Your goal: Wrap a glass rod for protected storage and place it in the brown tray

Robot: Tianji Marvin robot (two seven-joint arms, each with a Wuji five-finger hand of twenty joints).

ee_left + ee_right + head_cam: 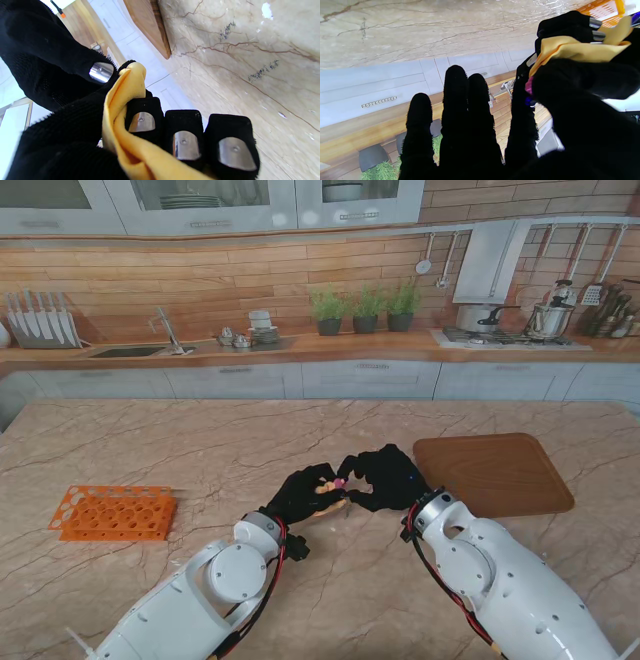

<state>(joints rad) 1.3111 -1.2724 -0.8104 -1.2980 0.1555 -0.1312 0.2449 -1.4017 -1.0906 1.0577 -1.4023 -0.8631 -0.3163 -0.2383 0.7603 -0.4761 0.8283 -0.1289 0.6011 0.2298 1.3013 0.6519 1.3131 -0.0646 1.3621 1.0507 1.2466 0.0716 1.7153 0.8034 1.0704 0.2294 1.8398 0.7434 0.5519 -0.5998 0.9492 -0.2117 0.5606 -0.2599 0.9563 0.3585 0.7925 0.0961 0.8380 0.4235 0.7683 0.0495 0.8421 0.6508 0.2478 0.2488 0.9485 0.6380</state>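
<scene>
A soft yellow cloth wrap (125, 120) is pinched by both the left hand (303, 493) and right hand (385, 477) beside the brown wooden tray (495, 473); the brittle rod inside is best gripped mid-length.

- My left hand (303, 493) and right hand (385, 477) wear black gloves; my fingertips (183, 145) are silver.
- Cloth (125, 100): yellow.
- Tray (492, 473): brown.
- Rack (113, 512): orange.
- Table (200, 445): beige marble, brown veins.
- My arms (520, 590): white.
</scene>
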